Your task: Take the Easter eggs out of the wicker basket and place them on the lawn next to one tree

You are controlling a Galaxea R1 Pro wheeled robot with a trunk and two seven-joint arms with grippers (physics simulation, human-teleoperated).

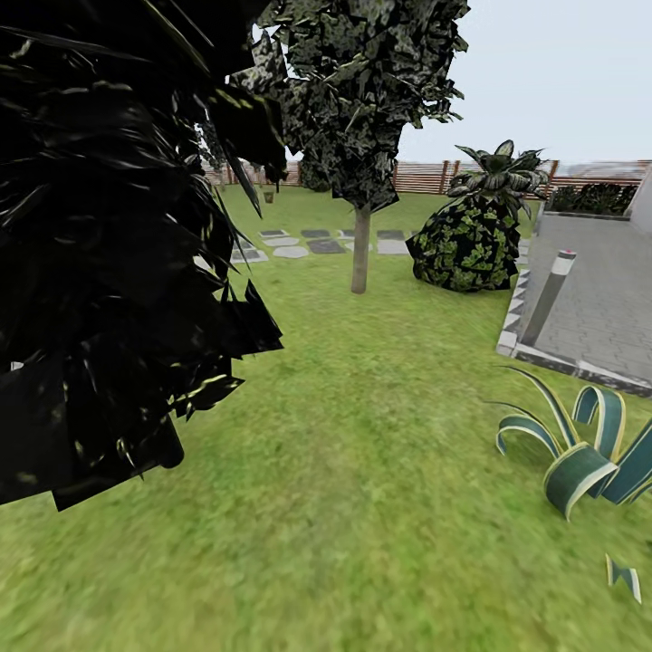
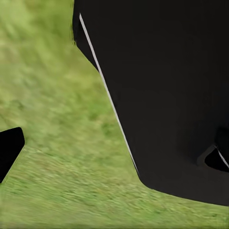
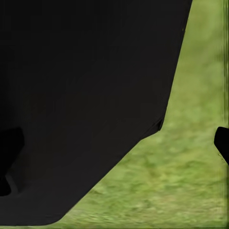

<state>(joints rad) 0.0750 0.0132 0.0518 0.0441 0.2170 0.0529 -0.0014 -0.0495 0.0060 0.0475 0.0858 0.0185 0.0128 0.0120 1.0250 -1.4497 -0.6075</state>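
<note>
Lawn (image 1: 362,471) is spreading wide; a small brown basket-like shape (image 1: 268,196), too far to confirm, is sitting at 11 o'clock near the fence (image 1: 426,177). Thin-trunked tree (image 1: 360,249) is standing at 12, dark foliage (image 1: 100,244) is crowding 9. End effector states: cannot tell; wrist views are showing black body over grass.

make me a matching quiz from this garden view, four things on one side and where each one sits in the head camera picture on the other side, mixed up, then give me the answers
Things:
1. thin-trunked tree
2. striped blue-green plant
3. wooden fence
4. grey post with a red top

Places:
A. near right, low on the lawn
B. on the paved area at the right
C. far back, along the edge of the garden
D. middle distance, just in front of the stepping stones

Pairs: 1-D, 2-A, 3-C, 4-B
</note>
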